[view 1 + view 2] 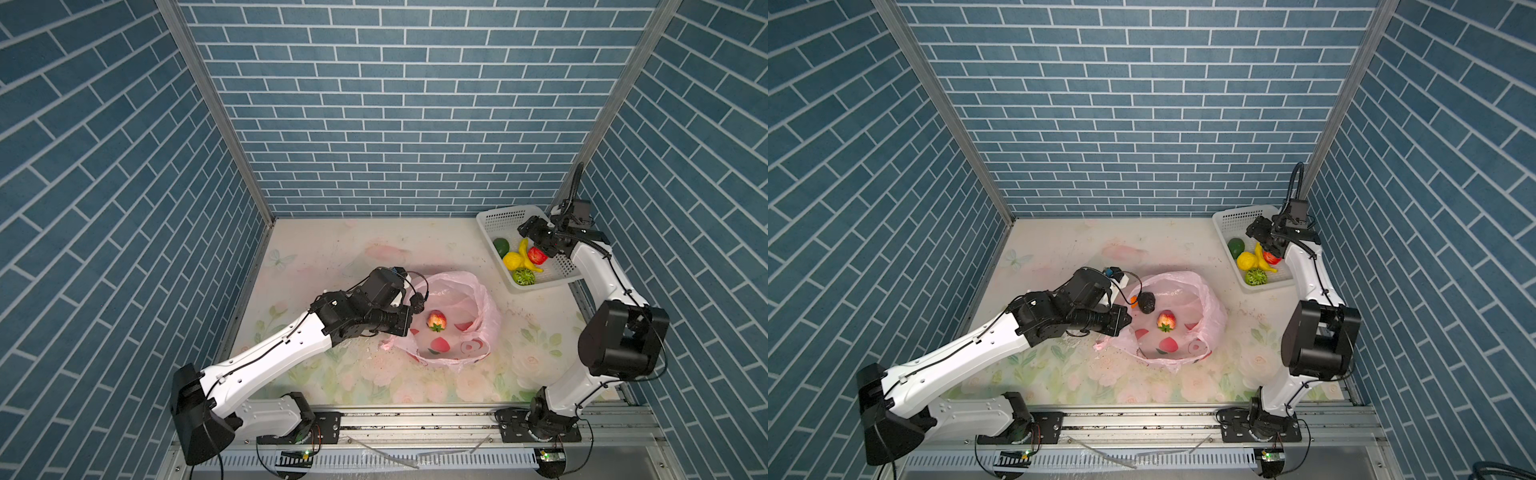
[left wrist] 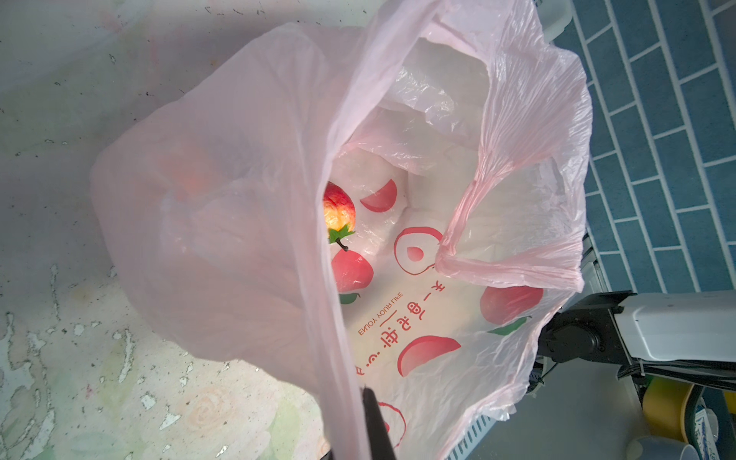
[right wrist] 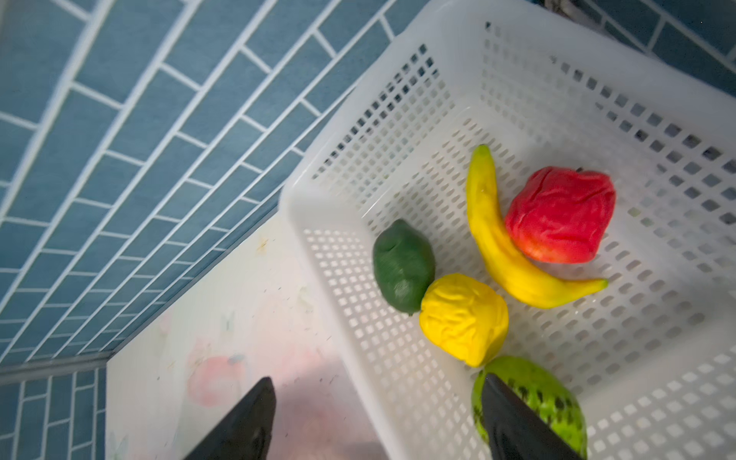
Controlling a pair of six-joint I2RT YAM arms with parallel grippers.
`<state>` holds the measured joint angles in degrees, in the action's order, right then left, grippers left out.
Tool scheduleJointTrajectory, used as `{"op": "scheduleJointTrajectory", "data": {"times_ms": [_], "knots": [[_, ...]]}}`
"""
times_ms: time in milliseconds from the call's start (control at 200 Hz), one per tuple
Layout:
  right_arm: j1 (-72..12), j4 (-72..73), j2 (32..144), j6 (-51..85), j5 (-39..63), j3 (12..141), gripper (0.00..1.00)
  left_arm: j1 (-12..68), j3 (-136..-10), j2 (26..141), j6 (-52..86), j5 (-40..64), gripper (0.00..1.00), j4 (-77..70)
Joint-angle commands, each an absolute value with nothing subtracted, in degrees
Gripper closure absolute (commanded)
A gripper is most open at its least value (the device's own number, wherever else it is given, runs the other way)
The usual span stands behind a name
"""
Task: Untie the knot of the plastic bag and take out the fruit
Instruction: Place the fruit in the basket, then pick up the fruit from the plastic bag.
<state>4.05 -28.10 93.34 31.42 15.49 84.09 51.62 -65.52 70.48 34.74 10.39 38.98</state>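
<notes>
Bag, rim pinched by left claw, gapes wide around strawberry.

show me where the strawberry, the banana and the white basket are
strawberry (image 1: 561, 320): in a top view, on its red body
banana (image 3: 494, 247): right wrist view, on the middle of its curve
white basket (image 1: 505, 224): in a top view, on its perforated back wall

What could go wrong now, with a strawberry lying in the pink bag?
The thin plastic bag could slip from the left jaws pinching its rim, and the mouth would collapse over the strawberry. The right jaws, open over the basket, could snag a loose handle when reaching in.
</notes>
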Motion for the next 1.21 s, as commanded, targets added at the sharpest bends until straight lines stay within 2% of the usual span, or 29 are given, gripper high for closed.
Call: {"op": "scheduleJointTrajectory", "data": {"times_ms": [0,240,510,840,1200], "knots": [[0.39,-34.42,86.74,28.73,19.39,80.11,0.2,51.31,-64.91,70.05,34.59,10.9,1.0,39.76],[-10.86,-42.92,72.64,29.4,21.27,73.22,0.2,51.33,-64.95,70.7,34.56,11.25,1.0,39.95],[-26.21,-43.12,62.56,37.74,18.54,67.03,0.21,51.28,-65.04,71.1,35.06,11.04,1.0,39.67],[-43.02,-37.05,67.24,39.21,9.91,64.1,0.22,51.27,-65.74,71.26,35.04,10.7,1.0,40.28],[-54.83,-34.22,73.09,39.29,-1.8,57.73,0.33,51.31,-66.17,71.01,35.2,10.28,1.0,39.4]]}}
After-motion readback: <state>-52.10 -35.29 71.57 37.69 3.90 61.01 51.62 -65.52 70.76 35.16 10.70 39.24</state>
